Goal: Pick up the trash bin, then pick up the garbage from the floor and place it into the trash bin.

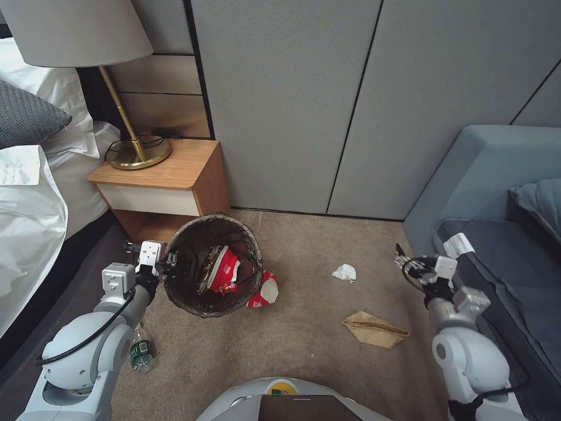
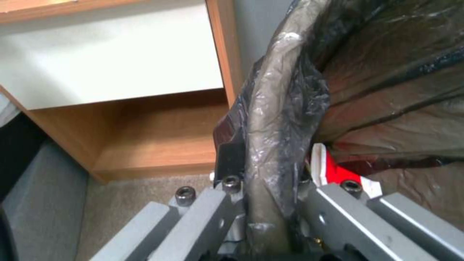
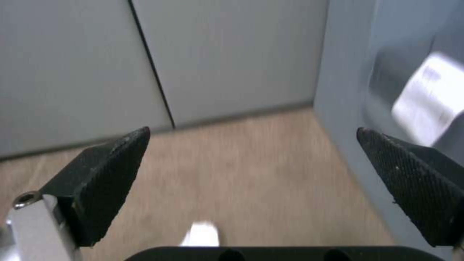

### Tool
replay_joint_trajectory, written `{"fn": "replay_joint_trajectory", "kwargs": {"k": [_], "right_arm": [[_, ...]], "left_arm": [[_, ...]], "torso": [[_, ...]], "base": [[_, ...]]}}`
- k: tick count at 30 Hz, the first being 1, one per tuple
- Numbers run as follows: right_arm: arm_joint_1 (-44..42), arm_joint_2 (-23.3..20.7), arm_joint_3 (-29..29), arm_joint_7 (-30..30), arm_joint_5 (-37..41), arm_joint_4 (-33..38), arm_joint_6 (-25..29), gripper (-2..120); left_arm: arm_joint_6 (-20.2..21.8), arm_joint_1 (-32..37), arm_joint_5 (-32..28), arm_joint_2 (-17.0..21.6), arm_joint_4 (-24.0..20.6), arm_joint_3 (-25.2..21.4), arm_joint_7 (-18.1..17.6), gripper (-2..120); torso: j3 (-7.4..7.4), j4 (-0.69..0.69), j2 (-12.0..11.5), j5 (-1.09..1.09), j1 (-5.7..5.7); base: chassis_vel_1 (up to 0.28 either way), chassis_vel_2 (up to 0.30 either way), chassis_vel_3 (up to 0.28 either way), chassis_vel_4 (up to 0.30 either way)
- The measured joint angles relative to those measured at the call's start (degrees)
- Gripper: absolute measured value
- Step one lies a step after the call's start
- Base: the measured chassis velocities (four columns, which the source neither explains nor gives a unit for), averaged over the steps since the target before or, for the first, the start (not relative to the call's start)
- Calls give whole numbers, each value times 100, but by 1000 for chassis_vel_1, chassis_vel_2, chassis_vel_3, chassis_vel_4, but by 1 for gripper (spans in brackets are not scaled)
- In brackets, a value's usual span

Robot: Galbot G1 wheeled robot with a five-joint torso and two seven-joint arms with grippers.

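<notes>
The left end effector (image 1: pixel 168 261) was clamped on the near-left rim of the trash bin (image 1: pixel 213 264), one finger (image 2: pixel 227 159) outside the wall and the other inside, pinching the dark bag liner (image 2: pixel 285 108) folded over the rim. Inside the bin lay a red-and-white wrapper (image 1: pixel 225 270), and a second red-and-white wrapper (image 1: pixel 264 290) lay on the floor (image 1: pixel 304 333) touching the bin's right side. The bin stood just in front of the wooden nightstand (image 1: pixel 166 181), which carried a brass lamp (image 1: pixel 125 117), with the bed (image 1: pixel 29 199) to the left. A small plastic bottle (image 1: pixel 141 349) lay on the carpet beside the left arm's elbow, which was bent, the forearm reaching forward to the bin. The right end effector (image 1: pixel 403 263) was spread wide with nothing between its black textured fingertips (image 3: pixel 104 170), held above the carpet close beside the blue-grey sofa (image 1: pixel 485 175). A white tissue wad (image 1: pixel 345 272) lay on the floor between that end effector and the bin, and a brown paper bag (image 1: pixel 374 329) lay nearer the robot, to the left of the right forearm. The right arm was raised from the shoulder with its wrist pointing forward toward the grey wall panels (image 1: pixel 304 105).
</notes>
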Motion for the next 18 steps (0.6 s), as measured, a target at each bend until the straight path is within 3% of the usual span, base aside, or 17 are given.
{"fn": "replay_joint_trajectory", "kwargs": {"k": [1, 2, 3, 4, 6, 7, 9, 18], "right_arm": [[0, 0, 0, 0, 0, 0, 0, 100], [122, -102, -73, 255, 205, 43, -402, 100], [435, -358, -242, 816, 731, 59, -1231, 100], [435, -358, -242, 816, 731, 59, -1231, 100], [878, -686, -531, 1404, 1592, -151, -2026, 100], [878, -686, -531, 1404, 1592, -151, -2026, 100], [1198, -813, -961, 1944, 2542, -607, -2510, 100], [1438, -625, -1357, 2770, 4219, -1127, -2527, 100]], "left_arm": [[0, 0, 0, 0, 0, 0, 0, 0], [0, 0, -1, 6, 2, 2, 0, 0], [0, 3, -1, 12, 3, 2, -2, 0], [0, 3, -1, 12, 3, 2, -2, 0], [0, 17, -1, 8, 1, 3, -6, 0], [0, 17, -1, 8, 1, 3, -6, 0], [0, 51, -2, -1, -12, -11, -7, 0], [0, 104, 0, 0, -28, -23, -10, 0]], "torso": [[0, 0, 0, 0, 0], [0, -2, 0, 1, 0], [0, 0, 0, 0, 0], [0, 0, 0, 0, 0], [0, 1, 0, 1, 0], [0, 1, 0, 1, 0], [1, -1, 0, 2, 0], [0, -1, 0, 1, 0]], "base": [[0, 0, 0, 0], [0, 0, 0, 0], [0, 0, 0, 0], [0, 0, 0, 0], [0, 0, 0, 0], [0, 0, 0, 0], [0, 0, 0, 0], [0, 0, 0, 0]]}}
